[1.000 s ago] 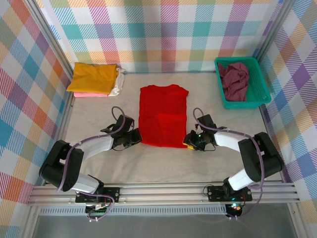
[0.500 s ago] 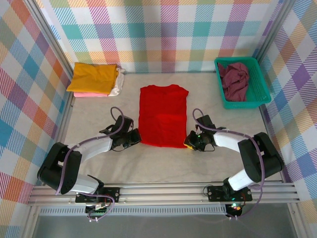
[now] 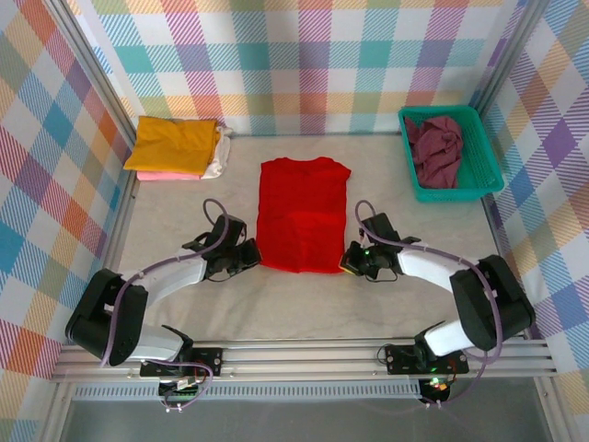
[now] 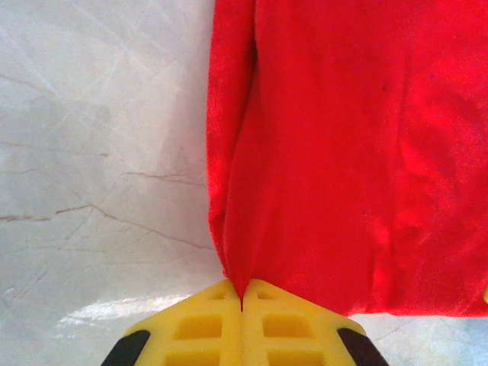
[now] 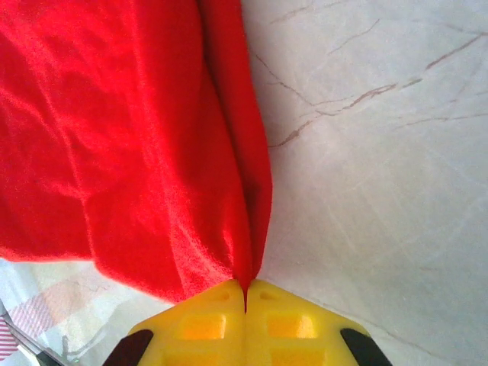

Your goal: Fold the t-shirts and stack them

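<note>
Since the earlier frame the right gripper (image 5: 245, 288) has been closing, and its yellow jaws are now pressing together on the near right corner of the red t-shirt (image 3: 302, 212). The left gripper (image 4: 242, 297) is still pinching the near left corner, its jaws meeting with a point of cloth between them. The left arm's elbow has been drifting outward.

Five shirts are showing. The red one is lying flat, stretching away from both sets of jaws and spanning the gap between them. Far beyond the left jaws and out to their left, a folded stack is sitting: the yellow t-shirt (image 3: 175, 143) on top, a pink t-shirt (image 3: 158, 174) edge below it, a white t-shirt (image 3: 219, 158) peeking out at the side. Far beyond the right jaws and out to their right, the maroon t-shirt (image 3: 434, 147) is lying crumpled in the single teal basket (image 3: 451, 194).

The pale, veined table (image 3: 405, 221) is carrying everything. Pastel plaid walls (image 3: 304, 64) are enclosing it on three sides.
</note>
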`<action>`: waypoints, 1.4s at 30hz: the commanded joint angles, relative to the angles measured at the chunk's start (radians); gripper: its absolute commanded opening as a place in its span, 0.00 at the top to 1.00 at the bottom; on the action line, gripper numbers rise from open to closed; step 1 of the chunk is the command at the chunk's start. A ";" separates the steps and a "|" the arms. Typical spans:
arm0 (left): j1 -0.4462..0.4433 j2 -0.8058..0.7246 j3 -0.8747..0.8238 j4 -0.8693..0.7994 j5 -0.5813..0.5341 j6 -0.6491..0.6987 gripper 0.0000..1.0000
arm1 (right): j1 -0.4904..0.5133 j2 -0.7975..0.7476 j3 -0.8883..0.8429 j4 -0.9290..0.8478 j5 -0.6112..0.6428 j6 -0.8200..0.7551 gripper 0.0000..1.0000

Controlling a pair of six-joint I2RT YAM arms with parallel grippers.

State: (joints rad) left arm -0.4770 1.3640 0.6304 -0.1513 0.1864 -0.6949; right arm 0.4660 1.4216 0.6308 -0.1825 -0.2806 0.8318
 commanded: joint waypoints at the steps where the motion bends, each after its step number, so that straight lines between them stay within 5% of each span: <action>1: -0.009 -0.052 -0.037 -0.050 -0.021 0.005 1.00 | 0.002 -0.064 -0.006 -0.065 0.043 -0.030 1.00; 16: -0.035 -0.157 -0.100 -0.119 -0.014 0.038 1.00 | 0.003 -0.151 -0.106 -0.052 -0.019 -0.006 1.00; 27: -0.253 -0.440 -0.246 -0.216 -0.047 -0.108 1.00 | 0.100 -0.445 -0.261 -0.216 -0.039 0.029 1.00; 33: -0.267 -0.513 -0.074 -0.343 -0.037 -0.016 1.00 | 0.107 -0.582 -0.137 -0.347 0.018 0.017 1.00; 42: -0.218 -0.344 0.203 -0.334 -0.106 0.137 1.00 | 0.063 -0.385 0.141 -0.309 0.102 -0.047 1.00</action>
State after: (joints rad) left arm -0.7231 0.9817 0.7998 -0.4770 0.1116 -0.6319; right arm 0.5529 0.9794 0.6975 -0.4965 -0.2222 0.8276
